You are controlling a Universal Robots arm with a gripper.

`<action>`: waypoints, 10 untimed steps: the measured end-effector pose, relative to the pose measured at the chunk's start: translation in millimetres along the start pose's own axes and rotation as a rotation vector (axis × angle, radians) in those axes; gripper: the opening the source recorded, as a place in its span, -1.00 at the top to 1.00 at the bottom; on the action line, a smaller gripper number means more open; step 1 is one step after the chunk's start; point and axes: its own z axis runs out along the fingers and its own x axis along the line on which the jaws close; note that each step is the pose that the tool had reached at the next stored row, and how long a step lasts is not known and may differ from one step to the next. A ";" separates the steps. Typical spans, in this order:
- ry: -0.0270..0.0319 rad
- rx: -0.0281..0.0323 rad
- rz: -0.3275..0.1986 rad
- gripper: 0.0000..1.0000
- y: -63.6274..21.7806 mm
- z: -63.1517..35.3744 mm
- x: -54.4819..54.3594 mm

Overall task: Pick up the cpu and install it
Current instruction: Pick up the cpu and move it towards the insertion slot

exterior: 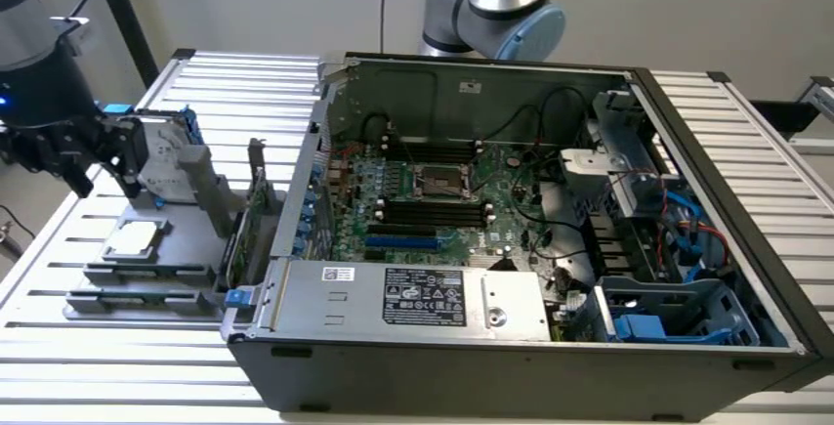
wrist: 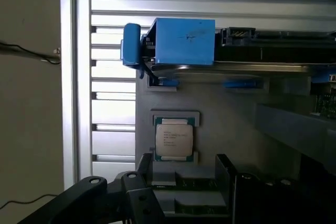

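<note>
The cpu lies flat in a recess of the grey holder, beside the open computer case. The gripper hangs above it with fingers spread wide, holding nothing and not touching it.

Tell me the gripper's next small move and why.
Probably ease the gripper down toward the cpu, centring it first: the cpu lies untouched in its grey holder, the open fingers hover above it, and in the wrist view it sits just beyond the gap between them.
</note>
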 end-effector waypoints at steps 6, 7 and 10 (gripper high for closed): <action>-0.0001 0.0000 0.000 -0.19 0.0 10.9 0.1; -0.0001 0.0000 0.000 -0.19 0.0 12.7 0.1; -0.0002 -0.0001 0.000 -0.19 0.0 18.2 0.1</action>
